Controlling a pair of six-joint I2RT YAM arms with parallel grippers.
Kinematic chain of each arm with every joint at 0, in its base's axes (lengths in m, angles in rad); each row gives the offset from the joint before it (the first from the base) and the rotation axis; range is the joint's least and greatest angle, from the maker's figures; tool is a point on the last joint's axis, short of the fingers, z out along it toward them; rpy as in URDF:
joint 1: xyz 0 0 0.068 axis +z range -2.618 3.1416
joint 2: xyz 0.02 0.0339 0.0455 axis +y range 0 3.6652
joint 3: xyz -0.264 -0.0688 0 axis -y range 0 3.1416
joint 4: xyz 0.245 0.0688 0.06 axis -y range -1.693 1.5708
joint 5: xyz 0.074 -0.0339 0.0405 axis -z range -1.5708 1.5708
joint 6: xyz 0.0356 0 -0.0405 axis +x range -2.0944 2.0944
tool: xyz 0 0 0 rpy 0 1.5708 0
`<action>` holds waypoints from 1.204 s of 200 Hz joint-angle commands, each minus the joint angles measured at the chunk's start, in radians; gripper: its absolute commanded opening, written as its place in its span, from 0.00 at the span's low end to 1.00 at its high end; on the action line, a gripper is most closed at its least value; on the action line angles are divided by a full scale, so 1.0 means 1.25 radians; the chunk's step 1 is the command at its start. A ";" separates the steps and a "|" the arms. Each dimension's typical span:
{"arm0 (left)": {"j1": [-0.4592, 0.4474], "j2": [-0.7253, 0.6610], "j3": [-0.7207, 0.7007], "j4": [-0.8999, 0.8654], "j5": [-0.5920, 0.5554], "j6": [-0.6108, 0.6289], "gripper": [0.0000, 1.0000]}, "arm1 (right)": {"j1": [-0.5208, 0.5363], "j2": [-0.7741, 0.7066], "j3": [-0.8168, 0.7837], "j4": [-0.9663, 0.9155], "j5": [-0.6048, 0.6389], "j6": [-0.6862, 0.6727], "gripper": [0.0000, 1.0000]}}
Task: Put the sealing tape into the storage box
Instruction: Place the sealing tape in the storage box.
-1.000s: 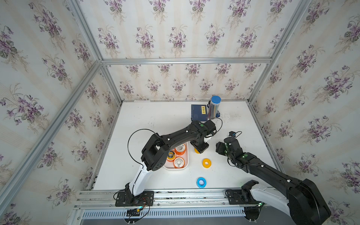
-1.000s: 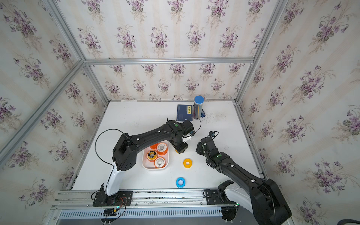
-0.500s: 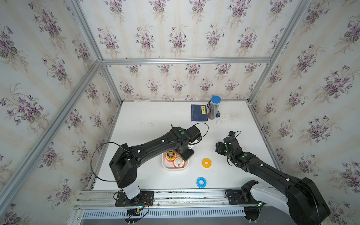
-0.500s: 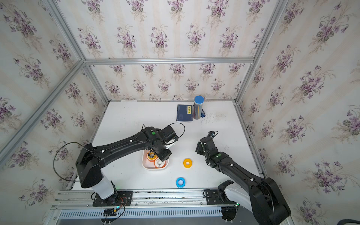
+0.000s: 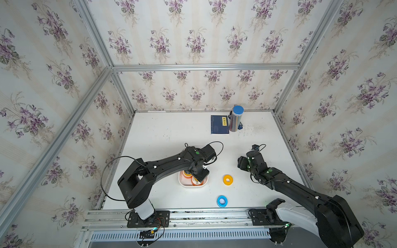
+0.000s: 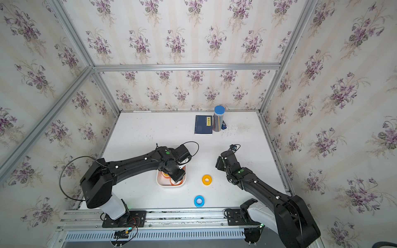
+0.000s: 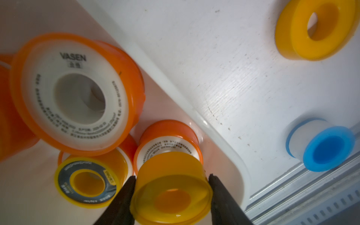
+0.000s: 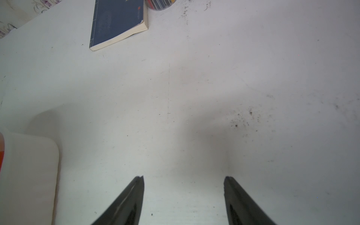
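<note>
Okay, so front of the desk (image 5: 163,137) first: the blue spool (image 5: 222,201) lies flat near the front edge, hole up, roughly midway between the two arm bases. Behind it the loose yellow spool (image 5: 227,179) lies flat too, near the storage box (image 5: 181,183) on the right arm's side, between the box and the right tool (image 8: 184,177). That tool is spread wide with nothing in it, over bare desk, so I'd call it the handier one for either loose spool.

The bit that matters is the left tool (image 7: 172,176). It's about half closed, pinching the held yellow spool (image 7: 171,196) across its rim, with the hole axis running along the fingers. In the left wrist view that spool sits inside the box's rim line, right over an orange spool (image 7: 167,140) in the corner. I can't tell if they touch. A bigger orange spool (image 7: 74,93) and a dark-labelled yellow spool (image 7: 87,183) are alongside.

So the box is straight below, and my guess is that letting go finishes this one, though it might tip off the orange one. Way back, the booklet (image 5: 219,125) and cylinder (image 5: 235,119) are well clear.
</note>
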State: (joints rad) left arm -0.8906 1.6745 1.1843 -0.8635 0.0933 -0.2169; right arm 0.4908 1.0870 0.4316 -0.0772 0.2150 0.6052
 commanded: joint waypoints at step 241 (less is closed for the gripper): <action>0.007 0.013 -0.026 0.043 0.053 -0.014 0.69 | 0.000 0.009 0.008 0.009 -0.006 -0.003 0.69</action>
State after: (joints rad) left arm -0.8825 1.6955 1.1530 -0.8154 0.1436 -0.2344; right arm 0.4908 1.0954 0.4343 -0.0761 0.2111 0.6048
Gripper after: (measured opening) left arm 0.688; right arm 0.691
